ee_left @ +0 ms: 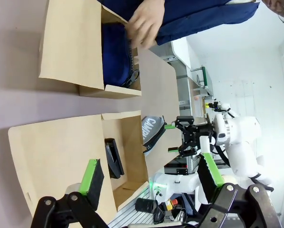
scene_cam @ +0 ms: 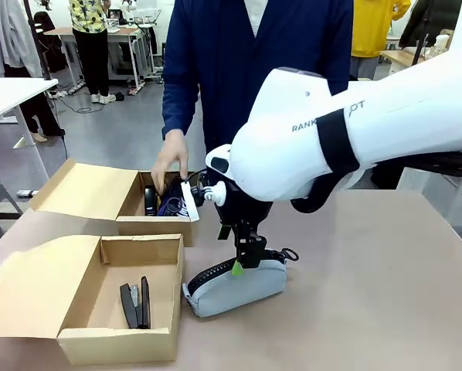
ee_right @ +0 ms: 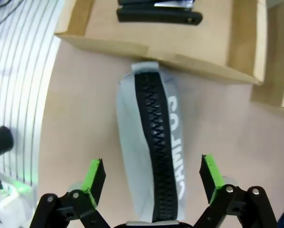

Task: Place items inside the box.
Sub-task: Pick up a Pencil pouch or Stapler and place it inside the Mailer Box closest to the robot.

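A grey fabric pouch (scene_cam: 235, 287) with a black zipper and white lettering lies on the table against the box's right wall. My right gripper (scene_cam: 245, 261) hangs just above it, open, with its green-padded fingers on either side of the pouch (ee_right: 151, 142) and apart from it. The box (scene_cam: 76, 340), open with its wide flap laid out to the left, holds a black stapler (scene_cam: 136, 304). My left gripper (ee_left: 150, 173) is open and empty, held up short of the box (ee_left: 52, 156), with the stapler (ee_left: 113, 157) and the right gripper (ee_left: 180, 137) farther off.
A smaller brown cardboard box (scene_cam: 157, 226) stands behind the big one, holding a navy pouch (ee_left: 116, 57) and dark things. A person's hand (scene_cam: 169, 158) reaches into it. Bare table stretches to the right of the grey pouch.
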Controlling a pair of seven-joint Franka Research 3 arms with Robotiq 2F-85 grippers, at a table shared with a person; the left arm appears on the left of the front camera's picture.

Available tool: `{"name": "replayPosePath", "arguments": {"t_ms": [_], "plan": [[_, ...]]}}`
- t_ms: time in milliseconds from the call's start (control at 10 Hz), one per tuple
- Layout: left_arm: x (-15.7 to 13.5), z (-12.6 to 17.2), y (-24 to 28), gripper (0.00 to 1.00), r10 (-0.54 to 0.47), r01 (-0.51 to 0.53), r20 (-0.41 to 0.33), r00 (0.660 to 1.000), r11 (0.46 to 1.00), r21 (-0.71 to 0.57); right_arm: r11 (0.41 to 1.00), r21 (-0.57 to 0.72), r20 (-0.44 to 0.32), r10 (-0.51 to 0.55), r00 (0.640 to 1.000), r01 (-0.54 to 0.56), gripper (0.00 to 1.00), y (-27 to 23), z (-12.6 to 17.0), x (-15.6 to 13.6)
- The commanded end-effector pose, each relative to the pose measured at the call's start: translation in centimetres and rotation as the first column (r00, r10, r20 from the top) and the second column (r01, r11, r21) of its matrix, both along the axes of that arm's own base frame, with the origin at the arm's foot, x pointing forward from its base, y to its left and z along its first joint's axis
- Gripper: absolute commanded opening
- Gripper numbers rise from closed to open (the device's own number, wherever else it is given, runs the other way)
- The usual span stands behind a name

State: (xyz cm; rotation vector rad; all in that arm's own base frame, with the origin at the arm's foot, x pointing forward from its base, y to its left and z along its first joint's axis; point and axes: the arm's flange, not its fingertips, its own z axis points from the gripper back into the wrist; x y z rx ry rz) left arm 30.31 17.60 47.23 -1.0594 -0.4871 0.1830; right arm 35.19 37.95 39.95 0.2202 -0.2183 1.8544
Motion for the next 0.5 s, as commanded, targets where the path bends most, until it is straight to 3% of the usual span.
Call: {"name": "replayPosePath", "arguments": {"t_ms": [0, 400], "plan": [[0.0, 0.1, 0.0, 1.0, -0.002, 0.003, 0.026, 1.0, 1.0, -0.015, 0.999, -0.041, -0.02, -0.004, 1.0, 0.003, 1.0, -0.1, -1.9, 0.2], [0.0, 0.1, 0.0, 1.0, -0.002, 0.003, 0.026, 1.0, 1.0, -0.015, 0.995, -0.09, -0.047, -0.051, 0.998, 0.047, 1.0, -1.3, -5.6, 0.3]]}}
